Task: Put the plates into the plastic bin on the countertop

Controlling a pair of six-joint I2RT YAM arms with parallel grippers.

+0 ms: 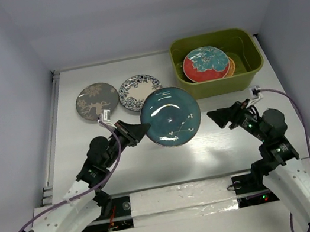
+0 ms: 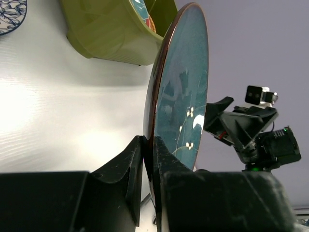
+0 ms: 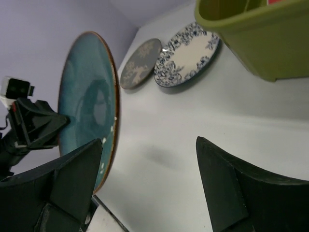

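Note:
My left gripper (image 1: pixel 140 132) (image 2: pixel 148 140) is shut on the left rim of the dark teal plate (image 1: pixel 170 116) (image 2: pixel 183 96) (image 3: pixel 84 96) and holds it lifted above the countertop (image 1: pixel 221 152), tilted partway. My right gripper (image 1: pixel 215 118) (image 3: pixel 149 142) is open just right of this plate, apart from it, with nothing between its fingers. The olive-green plastic bin (image 1: pixel 255 68) (image 2: pixel 111 34) (image 3: pixel 260 38) stands at the back right. In it a red-and-teal floral plate (image 1: pixel 206 63) lies on an orange one (image 1: pixel 232 67). A grey deer plate (image 1: pixel 97 101) (image 3: pixel 141 63) and a white-and-blue floral plate (image 1: pixel 138 90) (image 3: pixel 186 55) lie flat at the back left.
White walls close in the countertop at the back and on both sides. A strip of silver tape (image 1: pixel 181 198) runs along the near edge between the two arm bases.

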